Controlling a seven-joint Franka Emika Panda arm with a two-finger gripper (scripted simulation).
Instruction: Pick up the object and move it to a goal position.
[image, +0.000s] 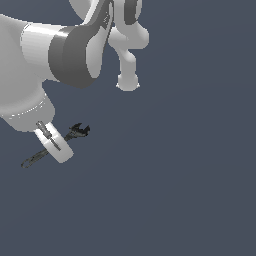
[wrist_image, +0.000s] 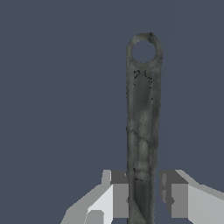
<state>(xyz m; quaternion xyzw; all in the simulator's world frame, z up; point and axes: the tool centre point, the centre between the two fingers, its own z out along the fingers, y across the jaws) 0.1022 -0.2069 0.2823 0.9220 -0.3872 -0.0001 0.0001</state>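
Exterior view, left to right: the white and grey arm (image: 65, 55) is filling the upper left corner, reaching down and toward the view's left. At its lower end the tool (image: 56, 145) is sitting over the mid part of the wrench (image: 75, 133), a thin dark grey-black item lying at a slant on the flat slate-blue counter (image: 175, 190). The slim handle end is poking out at lower left of the tool, and the jawed head is sticking out at upper right. More white arm links are hanging at top centre.

Wrist view: white finger (wrist_image: 109, 199) is on one side of the wrench handle (wrist_image: 142, 131), touching or just beside it; the other finger (wrist_image: 183, 199) is standing a bit apart w/ a small gap, so the tool isn't clenched on it. The handle is running straight away from the cam, w/ a round hole at its far end.
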